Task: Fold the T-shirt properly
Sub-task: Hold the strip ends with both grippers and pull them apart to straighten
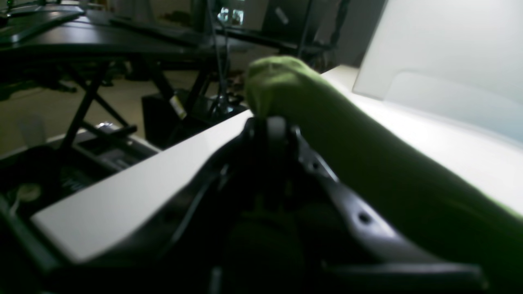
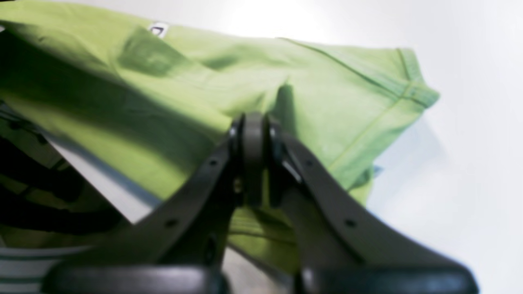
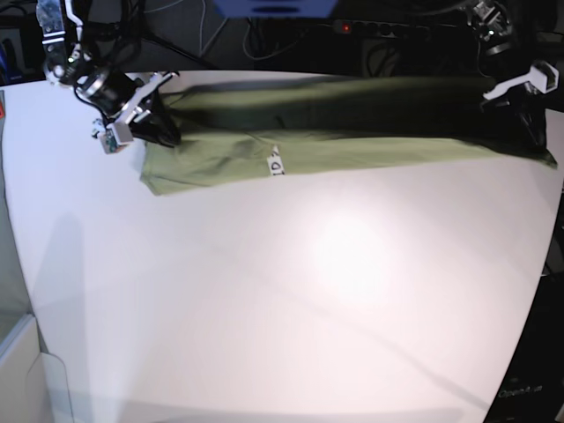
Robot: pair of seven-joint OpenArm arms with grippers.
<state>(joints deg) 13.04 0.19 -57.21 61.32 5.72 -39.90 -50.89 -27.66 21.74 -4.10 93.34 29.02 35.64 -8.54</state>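
Observation:
The olive-green T-shirt (image 3: pixel 352 132) lies stretched in a long band across the far part of the white table (image 3: pixel 291 291), its white neck label (image 3: pixel 275 165) facing up. At the band's left end in the base view, my right gripper (image 3: pixel 166 132) is shut on the cloth. The right wrist view shows that gripper (image 2: pixel 255 122) pinching a fold of T-shirt (image 2: pixel 171 102), with a hemmed sleeve (image 2: pixel 408 81) beyond. On the base view's right, my left gripper (image 3: pixel 531 123) is shut on the other end. In the left wrist view that gripper (image 1: pixel 271 120) pinches bunched T-shirt (image 1: pixel 327 122) close to the table edge.
Beyond the table edge in the left wrist view stand black desks (image 1: pixel 102 41) with cables and gear. A white panel (image 1: pixel 449 61) rises at that view's right. A white bin (image 3: pixel 35 379) sits at the base view's bottom left.

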